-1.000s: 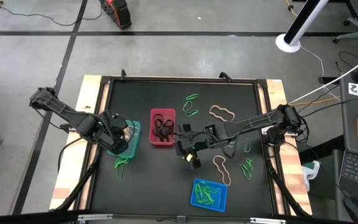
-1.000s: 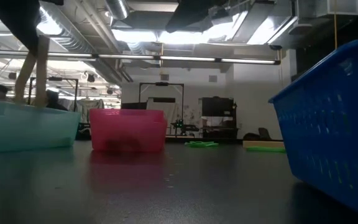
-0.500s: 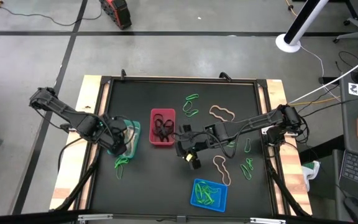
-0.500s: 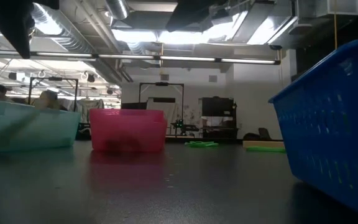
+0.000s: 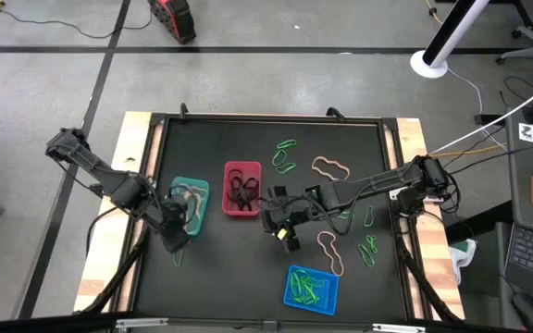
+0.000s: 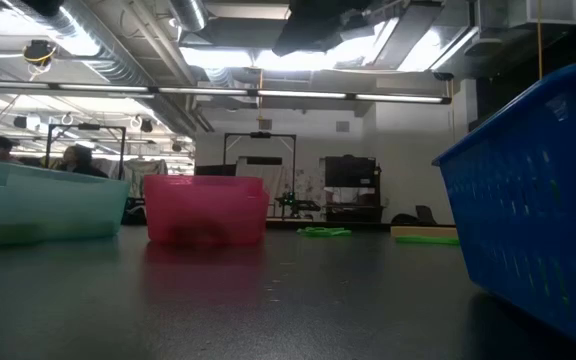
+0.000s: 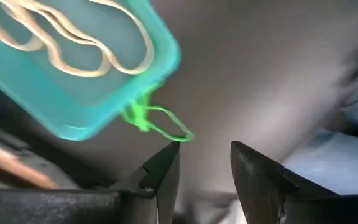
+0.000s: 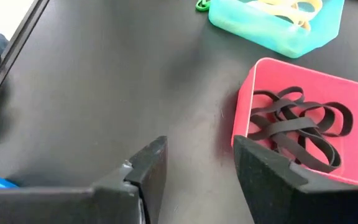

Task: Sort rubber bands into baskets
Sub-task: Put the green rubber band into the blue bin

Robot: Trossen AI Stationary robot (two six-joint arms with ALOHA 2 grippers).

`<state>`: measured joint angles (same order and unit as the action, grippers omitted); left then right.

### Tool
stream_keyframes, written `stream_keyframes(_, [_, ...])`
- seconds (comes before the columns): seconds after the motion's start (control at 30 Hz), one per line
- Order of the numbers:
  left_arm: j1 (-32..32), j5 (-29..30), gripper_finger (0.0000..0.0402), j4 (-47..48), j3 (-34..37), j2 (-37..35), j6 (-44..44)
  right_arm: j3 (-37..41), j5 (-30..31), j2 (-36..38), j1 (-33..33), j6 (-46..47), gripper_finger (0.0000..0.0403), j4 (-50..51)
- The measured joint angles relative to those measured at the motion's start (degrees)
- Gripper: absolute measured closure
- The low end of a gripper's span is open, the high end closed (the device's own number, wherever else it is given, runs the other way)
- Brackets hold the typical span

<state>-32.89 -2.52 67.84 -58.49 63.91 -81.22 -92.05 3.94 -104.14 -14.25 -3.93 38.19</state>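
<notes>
Tan rubber bands lie in the teal basket, seen clearly from the left wrist, whose left gripper gapes empty beside its corner. Right gripper, spread wide and empty, hangs just beside the red basket of black bands.

Bright ceiling glare (low view), blurred left wrist view

Your two dark arms, seen from above

Your left arm and right arm are slim, black and jointed, trailing black cables; each wrist ends in two dark, wedge-shaped fingers.
</notes>
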Motion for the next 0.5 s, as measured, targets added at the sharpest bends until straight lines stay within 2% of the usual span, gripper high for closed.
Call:
stream_keyframes(0.27, [-7.5, 2.2, 0.0263, -4.1, 0.0, 9.5, -12.0, 0.0, -1.2, 0.0, -0.2, 4.8, 0.0221, 2.8])
stream_keyframes(0.5, [-11.2, 2.2, 0.0263, -6.2, 0.0, 19.9, -12.7, 0.0, -3.1, 0.0, -2.1, 5.0, 0.0221, 3.9])
